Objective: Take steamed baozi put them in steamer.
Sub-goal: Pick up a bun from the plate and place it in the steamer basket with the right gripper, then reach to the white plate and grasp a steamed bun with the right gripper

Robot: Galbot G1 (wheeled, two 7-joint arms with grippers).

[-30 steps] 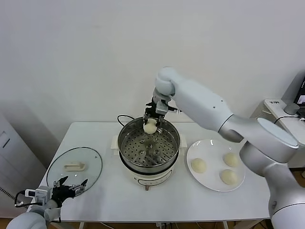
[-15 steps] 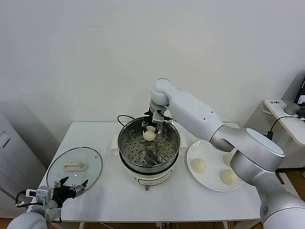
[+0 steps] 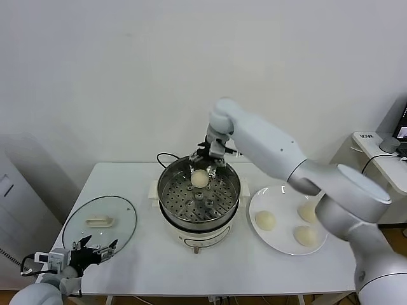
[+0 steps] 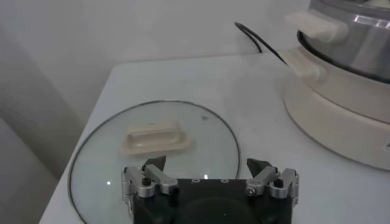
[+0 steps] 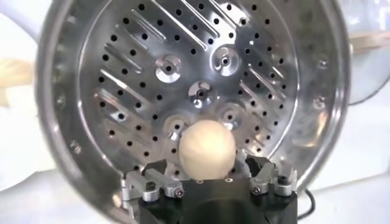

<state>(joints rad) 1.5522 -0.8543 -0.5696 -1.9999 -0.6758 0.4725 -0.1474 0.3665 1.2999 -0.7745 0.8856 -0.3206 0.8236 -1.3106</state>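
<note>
In the head view, the right end effector (image 3: pixel 210 157) is seen above the far rim of the steamer (image 3: pixel 198 198), and one baozi (image 3: pixel 200 178) is resting on the perforated floor just below it. The fingers are spread and the bun seems to be already let go, so the placing of the first bun is judged as nearly finished. Three other baozi (image 3: pixel 265 220) are lying on the white plate (image 3: pixel 287 219) beside the steamer, on the table (image 3: pixel 146 254). For the next move, the arm must be lifted clear of the rim and brought over the plate.

In the left wrist view, the left end effector (image 4: pixel 210 178) is parked with fingers spread over the glass lid (image 4: pixel 153 152), which is flat, round and clear, with a pale handle. The white base of the steamer is seen near it.

In the right wrist view, the smooth, matte, cream baozi (image 5: pixel 206 149) is seen between the spread fingers (image 5: pixel 148 181), against the shiny steel floor full of small holes. The pads are not touching it.
</note>
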